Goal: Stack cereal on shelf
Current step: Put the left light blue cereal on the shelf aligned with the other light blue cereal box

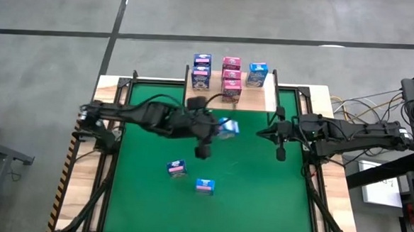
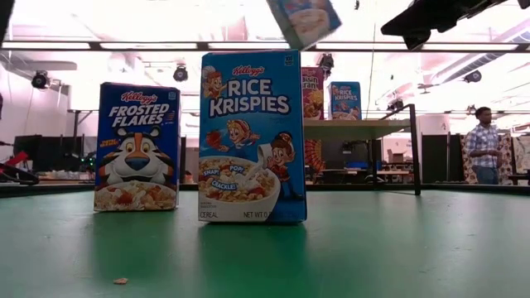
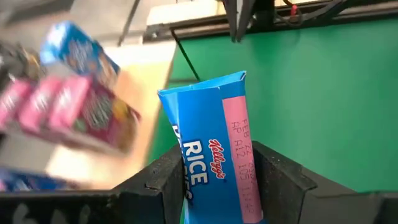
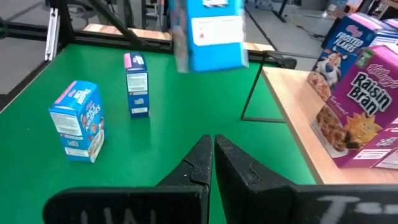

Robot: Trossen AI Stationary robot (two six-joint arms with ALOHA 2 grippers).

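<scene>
the shelf (image 1: 231, 96) stood at the table's (image 1: 259, 197) far edge, already carrying several cereal boxes (image 1: 231, 76). the left gripper (image 1: 219, 128) was clamped on a light blue rice krispies box (image 1: 228, 127), held in the air just short of the shelf's front edge, long axis running out past the fingers. the right gripper (image 1: 271, 133) waited, pinched together, near the table's right edge.
</scene>
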